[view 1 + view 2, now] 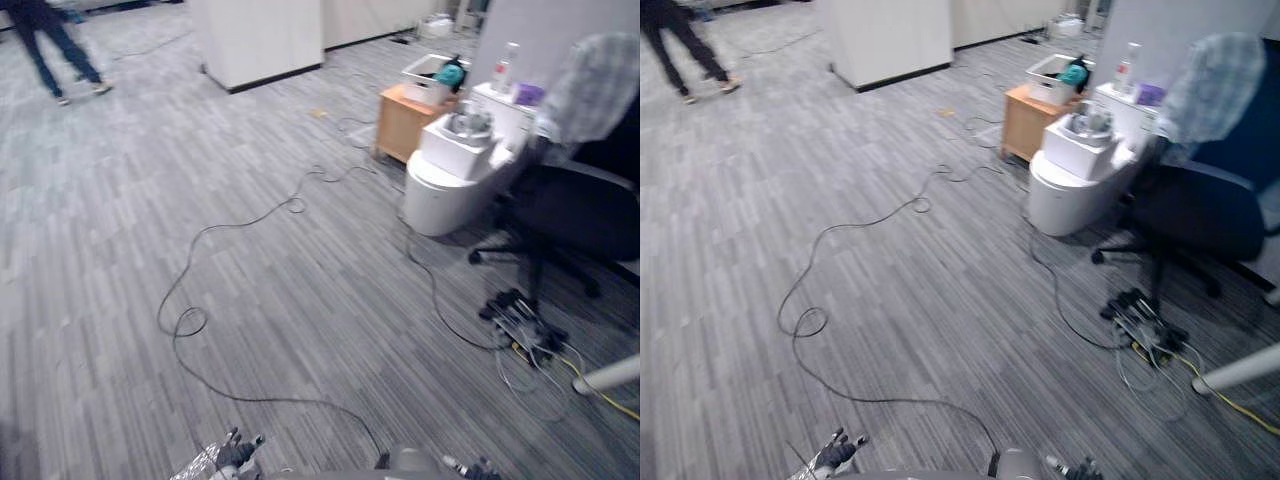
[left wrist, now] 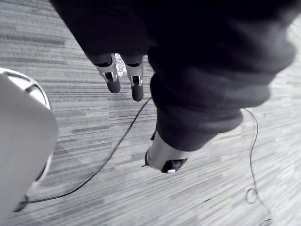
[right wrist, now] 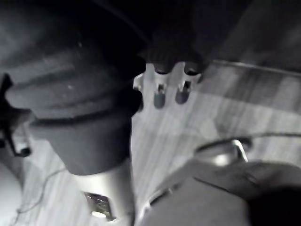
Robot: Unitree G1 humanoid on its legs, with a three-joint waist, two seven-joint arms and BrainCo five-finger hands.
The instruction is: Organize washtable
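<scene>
While well apart from the washtable (image 1: 455,152), left hand (image 2: 112,77) and right hand (image 3: 160,93) straight-fingered above carpet (image 1: 260,300).

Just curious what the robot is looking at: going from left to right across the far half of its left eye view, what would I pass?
Person → white partition → wooden cabinet → white toilet → black office chair.

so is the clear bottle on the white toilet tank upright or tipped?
Upright: the clear bottle stands cap up on the white toilet tank, next to a purple item.
</scene>
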